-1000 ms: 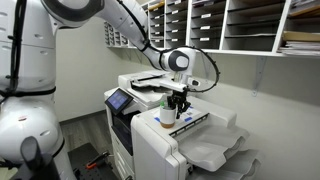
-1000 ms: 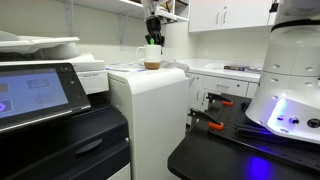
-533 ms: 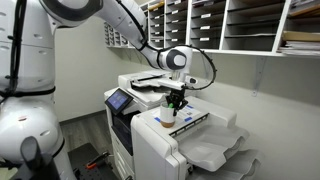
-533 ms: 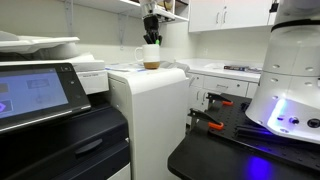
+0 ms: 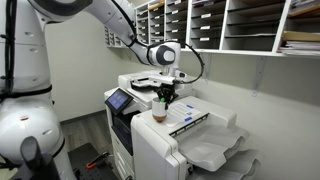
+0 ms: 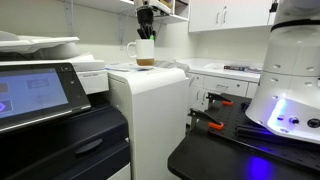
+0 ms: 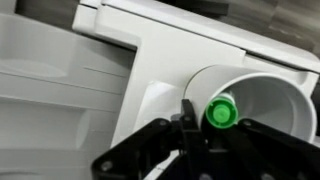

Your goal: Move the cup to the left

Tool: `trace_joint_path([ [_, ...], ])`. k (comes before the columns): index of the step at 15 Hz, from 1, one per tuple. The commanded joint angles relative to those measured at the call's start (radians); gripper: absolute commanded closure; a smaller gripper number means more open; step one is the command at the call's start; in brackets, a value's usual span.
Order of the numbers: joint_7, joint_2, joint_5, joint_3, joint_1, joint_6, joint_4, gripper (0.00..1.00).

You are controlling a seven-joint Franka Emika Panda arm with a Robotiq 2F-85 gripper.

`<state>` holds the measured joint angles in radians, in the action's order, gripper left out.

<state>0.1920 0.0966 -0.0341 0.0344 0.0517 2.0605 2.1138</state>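
1. Now gripping the cup from straight above with the gripper, and closed on the cup's rim as far as the wrist view shows.
2. Stands upright, white with a brownish lower band, at the flat white top of the printer, close to the edge above the touch panel.
3. Cannot tell whether resting on that top or held just clear of it.
4. Seen in an exterior view as the same cup at the printer's top edge, with the gripper reaching down into its mouth.
5. From the wrist view, looks down into the cup's round white opening, with a dark finger right at the rim on the near side.
6. Shows a green round piece over the opening, just beside that finger; cannot tell what it is.
7. Behind, in an exterior view, rows of wall shelves with papers, well apart from the cup.
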Motion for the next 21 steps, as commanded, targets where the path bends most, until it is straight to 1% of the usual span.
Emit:
trace_joint_path([
  [1,0.040,-0.056,-0.008,-0.023,-0.022,0.113,0.070,0.97],
  [5,0.025,-0.055,-0.007,-0.056,-0.057,0.217,0.121,0.97],
  [9,0.008,-0.046,-0.018,-0.067,-0.073,0.257,0.144,0.97],
  [10,-0.003,-0.047,-0.010,-0.066,-0.072,0.242,0.140,0.71],
  [11,0.019,-0.050,-0.015,-0.065,-0.071,0.238,0.141,0.62],
  [12,0.018,-0.059,-0.004,-0.065,-0.070,0.235,0.145,0.56],
  [13,0.029,-0.067,0.009,-0.066,-0.070,0.228,0.147,0.48],
  [15,0.039,-0.106,0.020,-0.067,-0.071,0.231,0.162,0.34],
  [16,0.029,-0.135,0.009,-0.067,-0.073,0.231,0.174,0.26],
  [19,0.017,-0.225,-0.004,-0.066,-0.079,0.151,0.186,0.04],
  [20,-0.003,-0.255,-0.006,-0.067,-0.082,0.090,0.183,0.00],
  [21,-0.003,-0.285,-0.003,-0.068,-0.084,0.033,0.180,0.00],
])
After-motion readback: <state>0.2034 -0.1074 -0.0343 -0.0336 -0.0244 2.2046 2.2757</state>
